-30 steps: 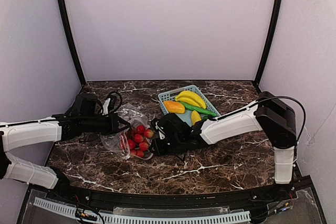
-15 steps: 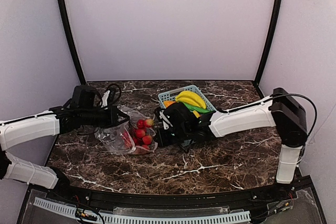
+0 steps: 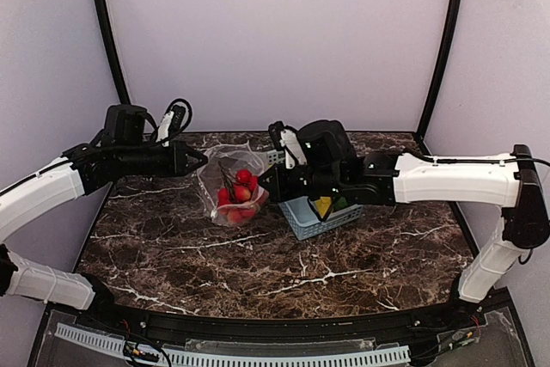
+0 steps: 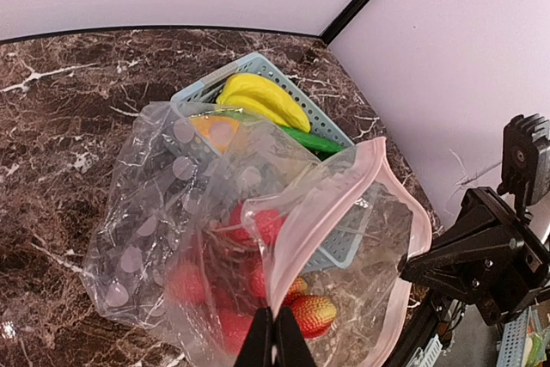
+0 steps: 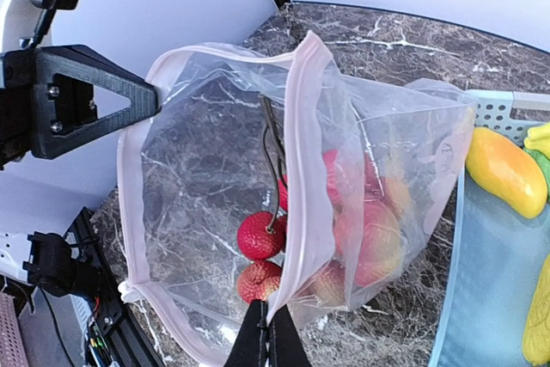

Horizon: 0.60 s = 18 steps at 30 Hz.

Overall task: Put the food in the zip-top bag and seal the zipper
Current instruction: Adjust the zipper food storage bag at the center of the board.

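Note:
The clear zip-top bag hangs in the air between both grippers, mouth held open. Red round fruits on a dark stem sit in its bottom; they show in the right wrist view and the left wrist view. My left gripper is shut on the pink zipper strip at the left side of the mouth. My right gripper is shut on the strip at the other side. Yellow bananas, an orange piece and a green vegetable lie in the basket.
The light-blue lattice basket stands on the marble table under my right arm, just right of the hanging bag. A black cable loops behind my left wrist. Lilac walls close the back and sides.
Both grippers have risen and lifted the bag off the table; it now hangs with the red fruits at the bottom. My right arm has swung up over the basket.

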### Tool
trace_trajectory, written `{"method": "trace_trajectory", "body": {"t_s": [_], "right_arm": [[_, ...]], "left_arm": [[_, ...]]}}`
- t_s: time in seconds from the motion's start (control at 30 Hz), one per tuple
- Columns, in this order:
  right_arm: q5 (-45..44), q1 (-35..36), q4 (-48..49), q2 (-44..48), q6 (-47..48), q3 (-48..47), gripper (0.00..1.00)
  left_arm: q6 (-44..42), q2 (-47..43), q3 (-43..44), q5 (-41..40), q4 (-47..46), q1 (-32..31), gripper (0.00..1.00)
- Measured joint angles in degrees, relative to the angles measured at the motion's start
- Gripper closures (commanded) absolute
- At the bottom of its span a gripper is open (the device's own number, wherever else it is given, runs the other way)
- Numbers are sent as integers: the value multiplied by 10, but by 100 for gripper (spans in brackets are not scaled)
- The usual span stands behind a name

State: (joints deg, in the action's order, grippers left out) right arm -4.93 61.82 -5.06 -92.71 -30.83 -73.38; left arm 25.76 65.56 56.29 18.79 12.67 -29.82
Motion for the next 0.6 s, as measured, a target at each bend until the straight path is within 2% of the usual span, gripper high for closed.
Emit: {"method": "trace_trajectory", "body": {"t_s": [0.23,0.47,0.6], "right_arm": [[-11,0,-54,-16,3,-12,100],[-15,0,-87,-12,21,-110,100],[-27,0,-75,10,18,-110,100]], "left_arm": [[-12,9,10,2,33,0,99],[-42,47,155,21,90,0,99],[-44,35,172,33,87,0,99]]}}
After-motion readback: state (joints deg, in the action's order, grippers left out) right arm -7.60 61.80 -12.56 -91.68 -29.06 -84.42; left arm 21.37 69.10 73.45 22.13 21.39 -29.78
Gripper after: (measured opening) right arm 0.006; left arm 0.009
